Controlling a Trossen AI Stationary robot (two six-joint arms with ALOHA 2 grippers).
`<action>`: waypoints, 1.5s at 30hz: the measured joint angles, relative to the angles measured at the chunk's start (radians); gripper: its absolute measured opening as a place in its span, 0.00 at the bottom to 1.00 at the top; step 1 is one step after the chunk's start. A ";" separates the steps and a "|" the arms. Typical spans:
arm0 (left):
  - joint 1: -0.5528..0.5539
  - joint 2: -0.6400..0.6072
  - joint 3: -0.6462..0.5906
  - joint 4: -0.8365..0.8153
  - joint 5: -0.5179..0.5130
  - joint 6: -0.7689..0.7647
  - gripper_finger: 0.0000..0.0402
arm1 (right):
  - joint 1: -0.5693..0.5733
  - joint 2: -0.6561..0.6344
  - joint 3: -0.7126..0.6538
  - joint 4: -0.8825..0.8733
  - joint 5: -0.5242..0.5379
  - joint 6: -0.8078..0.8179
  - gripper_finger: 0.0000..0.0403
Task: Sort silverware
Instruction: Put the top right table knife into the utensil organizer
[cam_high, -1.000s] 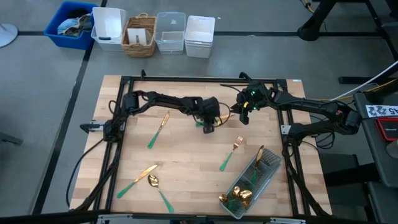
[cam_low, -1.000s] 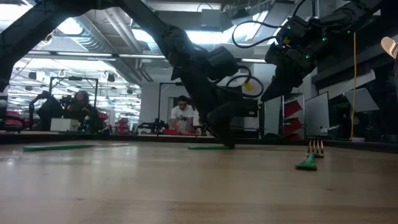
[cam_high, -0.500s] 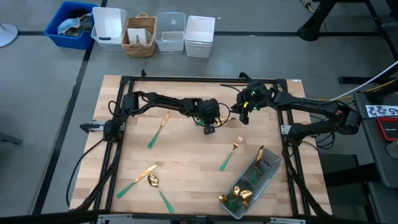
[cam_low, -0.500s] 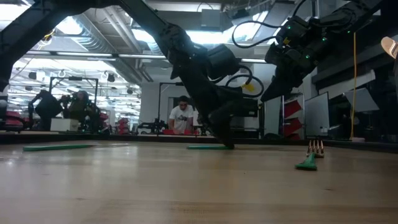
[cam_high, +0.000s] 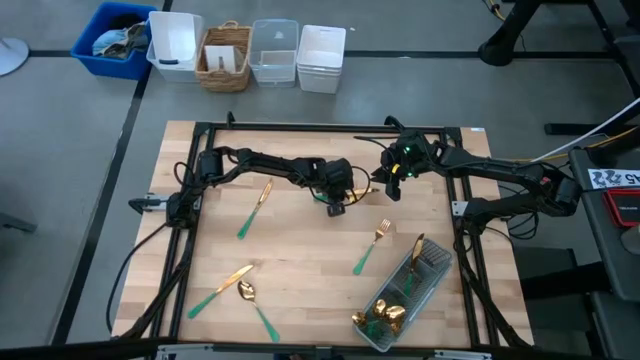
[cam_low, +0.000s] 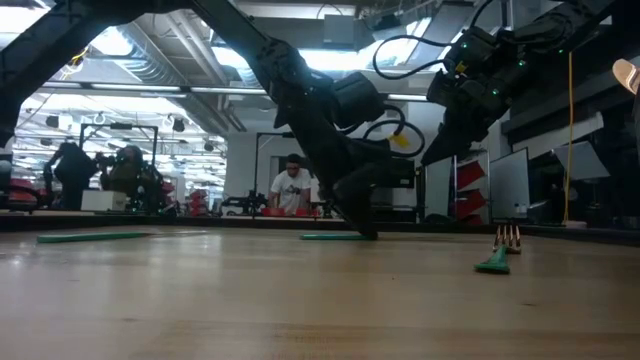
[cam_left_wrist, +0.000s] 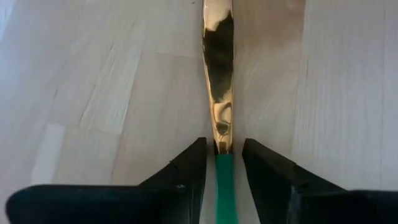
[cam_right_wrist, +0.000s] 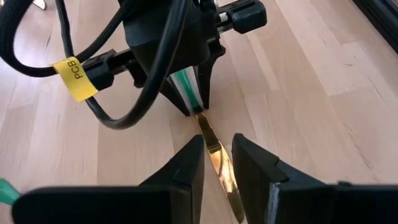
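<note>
Knife: gold blade, teal-green handle. Table: pale wood. Bin: blue.

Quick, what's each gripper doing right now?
Left gripper: fingers either side of a knife handle; grip cannot be told.
Right gripper: open above the knife blade.

A robotics lab is indicated: ceiling strip lights, other workstations, a seated person are seen.

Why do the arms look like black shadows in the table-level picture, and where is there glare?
Low view: bright ceiling lights behind leave the left gripper and right gripper as dark silhouettes. Left wrist view: the knife has a gold blade that mirrors dark and bright patches. High view: light is even and shadows are soft on the table.
</note>
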 joint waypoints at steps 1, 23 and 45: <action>0.000 0.000 0.000 0.000 0.000 -0.004 0.25 | 0.000 0.000 0.000 0.000 0.000 0.000 0.21; -0.005 0.001 -0.001 0.024 0.000 -0.035 0.02 | 0.000 0.000 0.000 -0.004 0.000 0.000 0.21; -0.005 0.003 0.048 0.012 0.000 0.044 0.33 | 0.000 0.000 0.000 -0.006 0.000 0.000 0.21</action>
